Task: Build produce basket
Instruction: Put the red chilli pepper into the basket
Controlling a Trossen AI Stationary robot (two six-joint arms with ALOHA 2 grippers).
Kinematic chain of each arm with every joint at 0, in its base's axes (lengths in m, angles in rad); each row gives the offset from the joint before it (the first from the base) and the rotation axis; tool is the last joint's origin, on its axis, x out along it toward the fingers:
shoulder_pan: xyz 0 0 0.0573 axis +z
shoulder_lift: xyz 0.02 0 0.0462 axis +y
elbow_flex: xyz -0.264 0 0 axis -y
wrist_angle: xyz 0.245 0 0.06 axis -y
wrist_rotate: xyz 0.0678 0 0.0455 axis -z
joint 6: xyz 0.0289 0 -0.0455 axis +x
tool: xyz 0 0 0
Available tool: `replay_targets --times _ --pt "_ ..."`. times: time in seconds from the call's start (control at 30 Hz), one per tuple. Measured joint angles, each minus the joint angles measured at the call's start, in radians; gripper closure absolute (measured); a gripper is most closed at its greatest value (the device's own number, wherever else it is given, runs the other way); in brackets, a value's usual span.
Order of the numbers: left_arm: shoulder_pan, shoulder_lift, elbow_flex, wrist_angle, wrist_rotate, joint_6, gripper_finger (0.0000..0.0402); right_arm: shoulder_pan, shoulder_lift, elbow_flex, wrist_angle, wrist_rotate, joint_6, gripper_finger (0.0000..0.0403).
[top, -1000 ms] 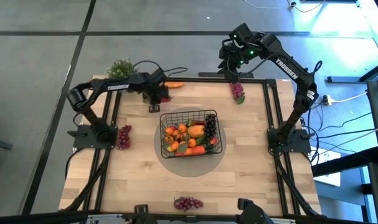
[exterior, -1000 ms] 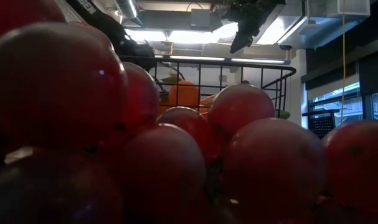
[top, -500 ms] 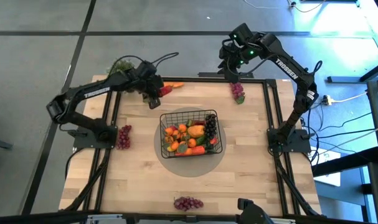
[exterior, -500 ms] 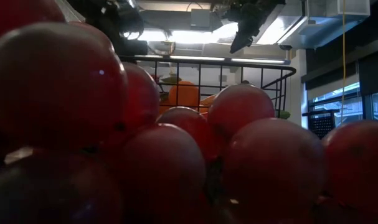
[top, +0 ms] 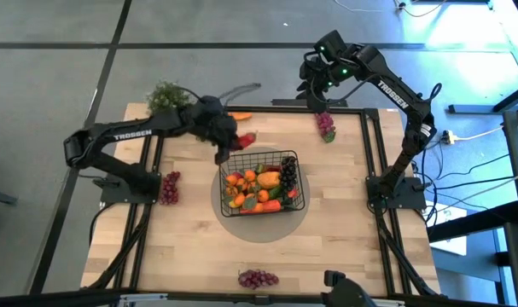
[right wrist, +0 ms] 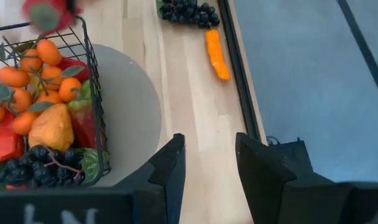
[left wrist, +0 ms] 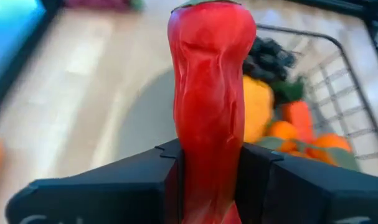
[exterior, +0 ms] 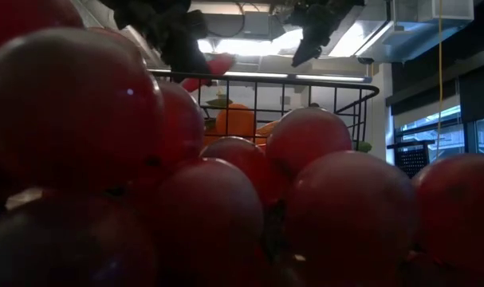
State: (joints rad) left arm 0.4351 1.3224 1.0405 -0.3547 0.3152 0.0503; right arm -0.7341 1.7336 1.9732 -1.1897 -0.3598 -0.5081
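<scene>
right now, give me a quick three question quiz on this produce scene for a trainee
1. Multiple choice: what does the left pincer hold?
A. a carrot
B. a red pepper
C. a bunch of grapes

2. True or false: the red pepper already lies inside the basket.

3. Fill in: the right pincer is open and holds ____.

Key:
1. B. The wrist view shows it shut on the red pepper.
2. False. In the high view the pepper is held just beyond the basket's far left corner.
3. Nothing. Its wrist view shows bare table between the fingers, with the carrot lying farther off by the table edge.
</scene>
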Motion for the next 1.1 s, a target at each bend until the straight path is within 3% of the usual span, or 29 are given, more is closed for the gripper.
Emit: replay_targets --times 0.13,0.33,0.43,0.83,1.1 --pt "-0.060 0.024 0.000 0.045 0.002 -0.049 0.0332 0.000 0.000 0.000 -0.032 -0.054 -0.076 0.0273" --pt "-0.132 0.054 0.000 0.136 0.061 -0.048 0.0332 0.015 0.000 0.000 -0.122 -0.333 -0.190 0.0273" --pt "-0.164 0.083 0.000 0.176 0.068 -0.045 0.0332 0.035 -0.001 0.000 -0.160 -0.411 -0.208 0.0273" --pt "-0.309 0.227 -0.001 0.356 0.124 -0.067 0.0331 0.091 -0.001 0.000 -0.175 -0.419 -0.235 0.0273" --pt "-0.332 0.344 -0.001 0.542 0.131 -0.096 0.0331 0.092 -0.001 0.000 -0.175 -0.419 -0.235 0.0273"
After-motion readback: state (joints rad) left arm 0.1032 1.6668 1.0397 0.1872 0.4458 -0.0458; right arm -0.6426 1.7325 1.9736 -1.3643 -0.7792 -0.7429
